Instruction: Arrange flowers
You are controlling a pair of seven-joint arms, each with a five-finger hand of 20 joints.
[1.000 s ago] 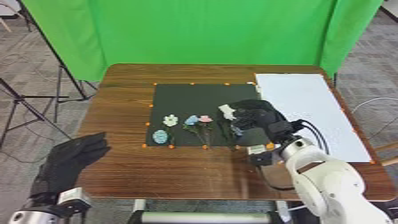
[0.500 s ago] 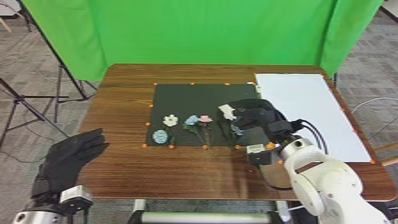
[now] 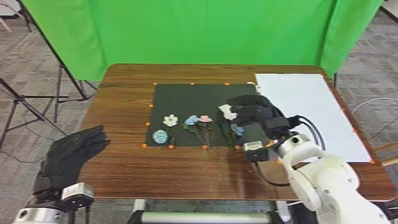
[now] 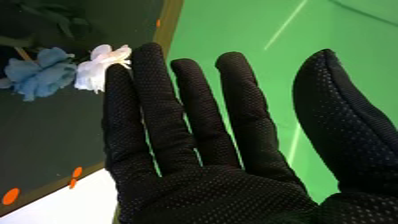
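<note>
All R hand [image 3: 254,111] fingers straight, slightly spread, poss. touching wht flower [image 4: 94,71].

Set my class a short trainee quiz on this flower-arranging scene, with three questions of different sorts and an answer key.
1. True or false: in the head view, the pink flower lies on the dark mat.

2. Multiple choice: in the head view, what lies just to the left of the pink flower?
A) the white sheet
B) a blue flower
C) the green curtain

3. Fill in the blank with "straight" or "curled": in the right wrist view, the fingers of the right hand are ______.

Key: 1. True; 2. B; 3. straight
</note>
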